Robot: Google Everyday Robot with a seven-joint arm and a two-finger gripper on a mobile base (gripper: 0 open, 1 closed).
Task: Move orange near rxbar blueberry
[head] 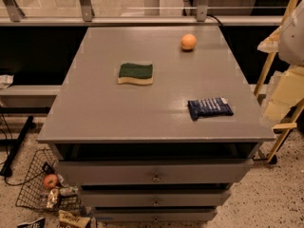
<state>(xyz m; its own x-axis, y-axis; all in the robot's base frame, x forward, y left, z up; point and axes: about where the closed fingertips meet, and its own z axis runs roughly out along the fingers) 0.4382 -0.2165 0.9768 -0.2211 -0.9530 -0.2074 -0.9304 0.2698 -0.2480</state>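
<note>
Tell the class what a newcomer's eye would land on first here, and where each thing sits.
The bright orange sits far right on the grey cabinet top, the green and yellow sponge left of centre, the dark rxbar blueberry near the front right edge. On the floor at lower left, a wire basket holds a reddish apple. The gripper is in view at the right edge.

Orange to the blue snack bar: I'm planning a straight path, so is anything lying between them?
Nothing visible does. The orange sits far right on the table, the snack bar nearer, bare surface between. The sponge lies left of that line. The gripper is in view at the right edge.
</note>
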